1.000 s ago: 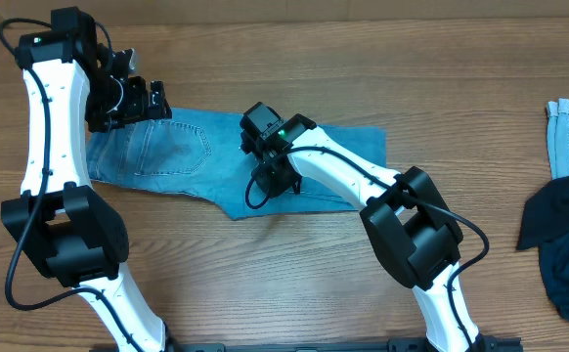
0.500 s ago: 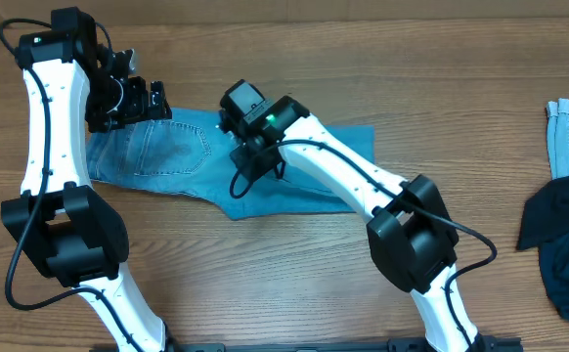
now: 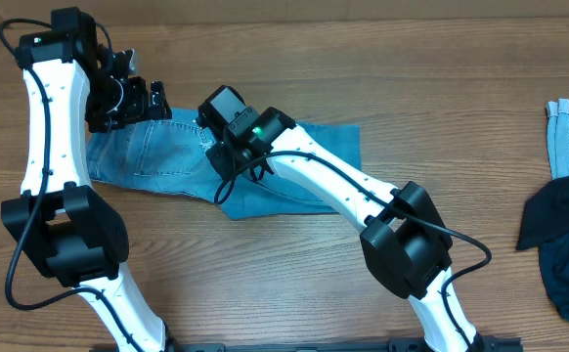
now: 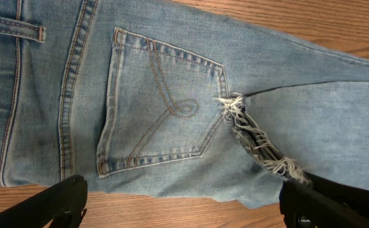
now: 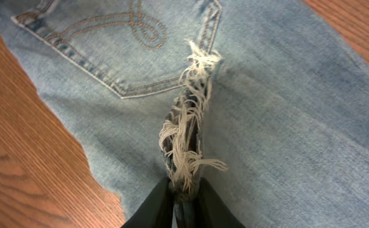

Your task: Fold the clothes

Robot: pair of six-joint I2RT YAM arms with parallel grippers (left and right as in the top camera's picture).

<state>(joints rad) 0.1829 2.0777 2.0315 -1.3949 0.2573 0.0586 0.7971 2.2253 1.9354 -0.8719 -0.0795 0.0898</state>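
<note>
Jeans (image 5: 286, 126) lie with frayed rip (image 5: 186, 136) pinched between the right jaws.

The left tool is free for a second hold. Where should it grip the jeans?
Probably the waist end, at a corner, from outside the edge: the jeans lie flat, so only an edge lets the left tool slip under. The right tool holds the frayed rip.
</note>
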